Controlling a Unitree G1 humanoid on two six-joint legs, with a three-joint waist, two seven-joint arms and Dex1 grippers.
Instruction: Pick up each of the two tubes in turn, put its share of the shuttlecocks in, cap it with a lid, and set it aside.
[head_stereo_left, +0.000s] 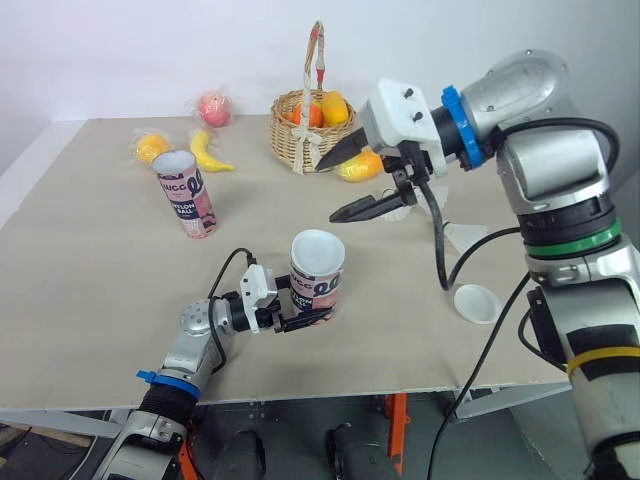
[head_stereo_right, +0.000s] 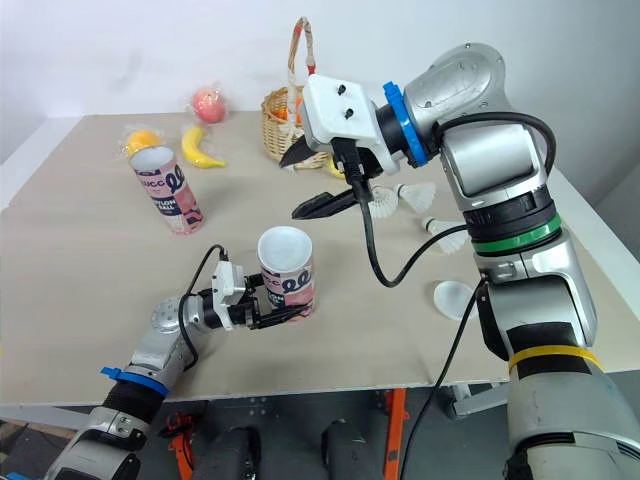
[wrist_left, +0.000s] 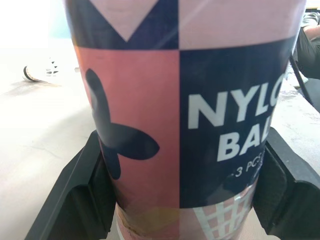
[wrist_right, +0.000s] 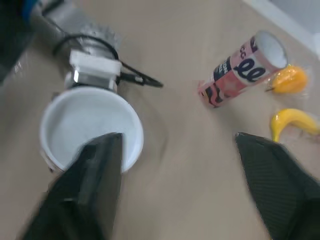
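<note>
Left gripper (head_stereo_left: 300, 312) clamps the lidded nylon-ball tube (head_stereo_left: 318, 270) upright at lower centre, likely steadying it for the lid to be pressed on; right gripper (head_stereo_left: 328, 190) hangs above, spread wide, empty.

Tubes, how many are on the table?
2. The near tube is gripped by the left tool at the front; the far tube stands back left, near the banana.

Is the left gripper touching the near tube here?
Touching. The left wrist view shows the left gripper with both fingers pressed against the sides of the near tube, with no gap.
</note>
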